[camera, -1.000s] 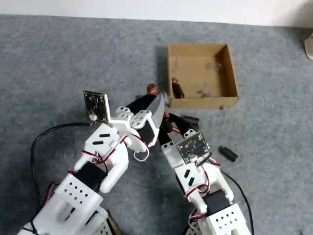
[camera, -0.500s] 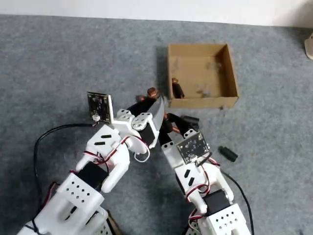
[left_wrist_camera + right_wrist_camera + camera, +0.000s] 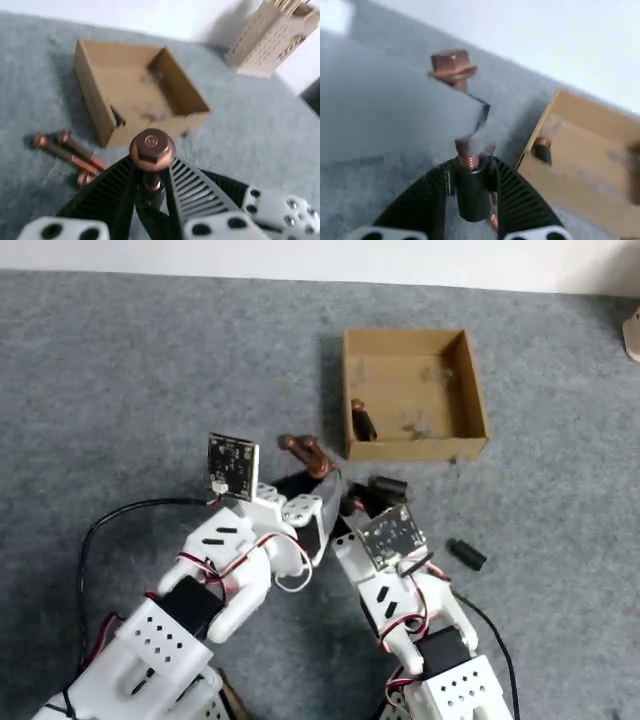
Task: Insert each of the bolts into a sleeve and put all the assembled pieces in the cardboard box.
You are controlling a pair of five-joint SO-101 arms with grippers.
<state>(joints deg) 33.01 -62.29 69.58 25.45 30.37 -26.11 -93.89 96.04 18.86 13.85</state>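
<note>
While the left end effector (image 3: pixel 151 176) grips a bolt (image 3: pixel 152 148), the right end effector (image 3: pixel 470 184) clamps a sleeve (image 3: pixel 471 201).

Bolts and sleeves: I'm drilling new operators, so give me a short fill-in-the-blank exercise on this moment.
1. The ___ gripper holds the bolt.
2. The right gripper holds a ___ sleeve.
3. The cardboard box contains ___ assembled piece.
Missing words: left; black; one.

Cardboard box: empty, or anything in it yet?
Not empty. One assembled piece, a copper bolt head atop a dark sleeve, sits in the lower-left corner of the cardboard box as the high view shows it.
</note>
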